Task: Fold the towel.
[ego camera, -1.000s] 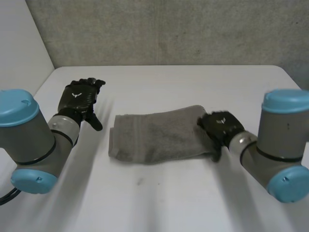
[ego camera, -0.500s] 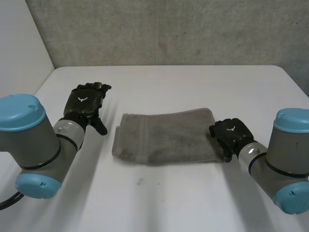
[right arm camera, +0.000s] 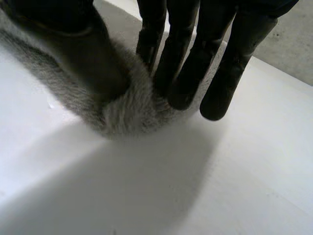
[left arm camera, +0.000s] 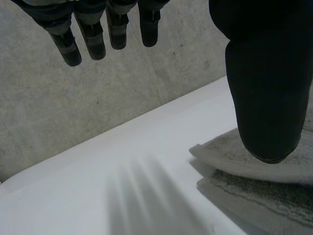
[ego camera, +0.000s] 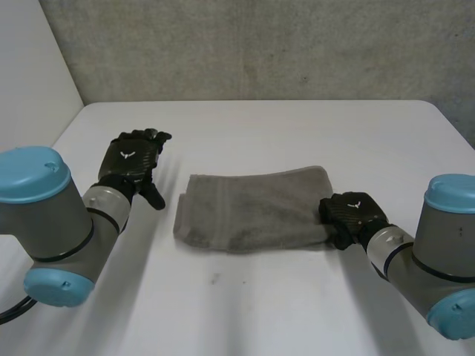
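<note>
Right black hand (ego camera: 355, 215) at centre right, we see it pinching the folded grey terry towel (ego camera: 252, 211) by its right end, left black hand (ego camera: 133, 159) at centre left, fingers relaxed, empty.

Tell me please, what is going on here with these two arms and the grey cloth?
A two-armed robot is folding a grey towel on a white table. The towel lies flat in the middle, already doubled over in layers. The right robot hand pinches the towel's right end, near its front corner, between thumb and fingers. The left robot hand hangs open above the table beside the towel's left end, not touching it.
</note>
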{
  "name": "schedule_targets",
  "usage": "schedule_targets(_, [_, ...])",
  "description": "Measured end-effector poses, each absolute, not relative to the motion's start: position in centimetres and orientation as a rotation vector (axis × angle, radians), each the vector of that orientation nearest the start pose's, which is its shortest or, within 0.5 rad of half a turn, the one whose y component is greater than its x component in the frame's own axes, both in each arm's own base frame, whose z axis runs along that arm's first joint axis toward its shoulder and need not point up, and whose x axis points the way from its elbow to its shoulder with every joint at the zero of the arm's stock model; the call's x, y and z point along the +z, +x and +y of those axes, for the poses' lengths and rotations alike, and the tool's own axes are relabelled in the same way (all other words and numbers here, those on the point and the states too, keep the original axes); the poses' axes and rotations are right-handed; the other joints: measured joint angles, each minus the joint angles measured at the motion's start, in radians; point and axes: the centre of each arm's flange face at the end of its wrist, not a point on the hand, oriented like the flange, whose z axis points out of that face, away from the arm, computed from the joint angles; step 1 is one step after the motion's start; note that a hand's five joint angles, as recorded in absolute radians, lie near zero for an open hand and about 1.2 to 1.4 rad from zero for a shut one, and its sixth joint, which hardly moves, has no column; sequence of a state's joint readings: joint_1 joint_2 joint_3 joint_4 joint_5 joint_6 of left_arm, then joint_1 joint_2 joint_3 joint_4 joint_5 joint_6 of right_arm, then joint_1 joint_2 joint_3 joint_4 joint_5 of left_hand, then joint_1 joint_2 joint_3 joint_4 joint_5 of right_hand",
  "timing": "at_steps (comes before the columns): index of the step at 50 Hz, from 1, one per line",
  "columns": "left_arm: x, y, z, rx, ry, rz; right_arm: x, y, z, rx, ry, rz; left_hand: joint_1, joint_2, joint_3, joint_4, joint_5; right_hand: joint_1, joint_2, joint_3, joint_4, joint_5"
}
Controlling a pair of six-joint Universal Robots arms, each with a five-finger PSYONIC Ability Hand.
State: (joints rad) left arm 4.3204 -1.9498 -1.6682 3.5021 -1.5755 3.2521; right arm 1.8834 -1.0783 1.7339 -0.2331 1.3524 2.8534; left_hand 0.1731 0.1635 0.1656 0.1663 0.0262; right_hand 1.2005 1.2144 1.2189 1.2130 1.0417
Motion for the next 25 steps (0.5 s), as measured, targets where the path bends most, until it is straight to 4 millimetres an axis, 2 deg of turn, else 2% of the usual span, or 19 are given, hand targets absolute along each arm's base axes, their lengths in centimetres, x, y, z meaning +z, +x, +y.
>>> schedule_targets(1, [18.5, -25.9, -28.4, -2.198, 0.615, 2.418, 12.1, 24.5, -27.0, -1.602, -0.897, 2.312, 0.000, 0.000, 0.000, 0.000, 0.000, 0.053, 0.050, 0.072, 0.082, 0.079])
schedule_targets(6, [18.4, -25.9, -28.2, -2.196, 0.618, 2.420, 12.9, 23.7, -28.0, -1.687, -0.897, 2.332, 0.000, 0.000, 0.000, 0.000, 0.000, 0.075, 0.060, 0.109, 0.125, 0.110])
schedule_targets(11, [18.8, -25.9, -28.2, -2.207, 0.616, 2.413, 15.6, 23.5, -28.9, -1.862, -0.995, 2.289, 0.000, 0.000, 0.000, 0.000, 0.000, 0.082, 0.060, 0.109, 0.125, 0.110])
schedule_targets(14, [19.1, -26.1, -28.1, -2.221, 0.615, 2.405, 17.5, 24.6, -29.0, -1.969, -1.113, 2.202, 0.000, 0.000, 0.000, 0.000, 0.000, 0.089, 0.077, 0.109, 0.125, 0.114])
schedule_targets(17, [19.7, -26.3, -28.1, -2.244, 0.608, 2.399, 19.2, 28.4, -27.7, -2.038, -1.281, 2.015, 0.000, 0.000, 0.000, 0.000, 0.000, 0.093, 0.080, 0.109, 0.125, 0.120])
schedule_targets(20, [20.5, -26.3, -28.1, -2.278, 0.583, 2.394, 19.6, 32.6, -25.5, -2.035, -1.401, 1.842, 0.000, 0.000, 0.000, 0.000, 0.000, 0.093, 0.089, 0.109, 0.125, 0.120])
schedule_targets(23, [21.3, -26.2, -28.1, -2.311, 0.539, 2.399, 18.8, 36.7, -22.7, -1.965, -1.509, 1.692, 0.000, 0.000, 0.000, 0.000, 0.000, 0.093, 0.090, 0.109, 0.125, 0.120])
schedule_targets(25, [21.7, -26.1, -28.2, -2.324, 0.504, 2.409, 17.8, 38.6, -20.9, -1.896, -1.577, 1.630, 0.000, 0.000, 0.000, 0.000, 0.000, 0.093, 0.090, 0.109, 0.125, 0.120])
